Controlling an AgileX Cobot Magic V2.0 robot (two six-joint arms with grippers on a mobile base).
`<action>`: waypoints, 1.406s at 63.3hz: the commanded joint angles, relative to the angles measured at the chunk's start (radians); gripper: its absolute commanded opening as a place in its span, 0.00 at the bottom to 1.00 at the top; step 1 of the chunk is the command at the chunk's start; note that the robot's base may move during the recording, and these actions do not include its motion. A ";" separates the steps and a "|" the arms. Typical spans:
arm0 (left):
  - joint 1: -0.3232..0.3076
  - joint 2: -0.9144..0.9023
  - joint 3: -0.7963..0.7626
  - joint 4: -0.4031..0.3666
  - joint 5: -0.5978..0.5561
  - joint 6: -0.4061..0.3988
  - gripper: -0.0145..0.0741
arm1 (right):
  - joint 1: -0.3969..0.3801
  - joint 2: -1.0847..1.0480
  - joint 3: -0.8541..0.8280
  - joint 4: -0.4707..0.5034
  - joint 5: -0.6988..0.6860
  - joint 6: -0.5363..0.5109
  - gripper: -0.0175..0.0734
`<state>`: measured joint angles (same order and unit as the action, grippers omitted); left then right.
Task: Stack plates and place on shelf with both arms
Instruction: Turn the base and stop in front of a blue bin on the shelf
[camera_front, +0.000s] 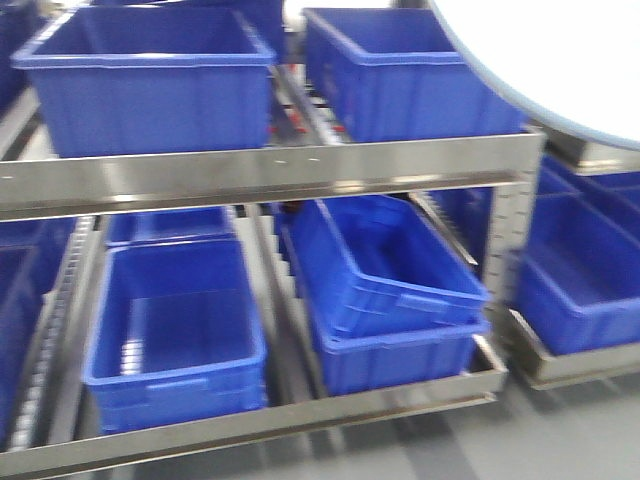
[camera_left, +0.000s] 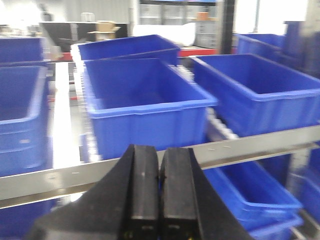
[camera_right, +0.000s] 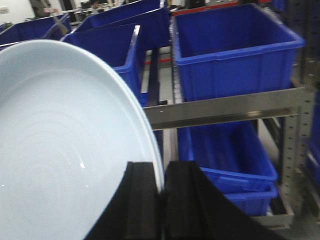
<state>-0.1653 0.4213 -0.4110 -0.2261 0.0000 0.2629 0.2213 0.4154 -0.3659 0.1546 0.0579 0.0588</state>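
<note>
The right hand (camera_right: 162, 192) pinches the rim of a pale bluish-white plate (camera_right: 60, 150), one black finger on each side of the edge. The plate is held up in the air in front of the shelf (camera_front: 260, 170), and it fills the upper right corner of the front view (only part of its rim shows there). The left hand (camera_left: 159, 172) has its fingers pressed together with nothing between them, facing the upper tier. Blue crates (camera_front: 150, 80) sit on both steel tiers.

The plate (camera_right: 65, 150) is cut off by the right wrist view's left and bottom edges.
</note>
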 joint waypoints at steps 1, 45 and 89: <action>0.000 0.008 -0.029 -0.003 -0.083 -0.004 0.25 | -0.005 0.001 -0.030 -0.003 -0.100 0.001 0.25; 0.000 0.008 -0.029 -0.003 -0.083 -0.004 0.25 | -0.005 0.001 -0.030 -0.003 -0.100 0.001 0.25; 0.000 0.008 -0.029 -0.003 -0.083 -0.004 0.25 | -0.005 0.001 -0.030 -0.003 -0.100 0.001 0.25</action>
<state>-0.1653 0.4213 -0.4110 -0.2261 0.0000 0.2629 0.2213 0.4154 -0.3659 0.1546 0.0579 0.0588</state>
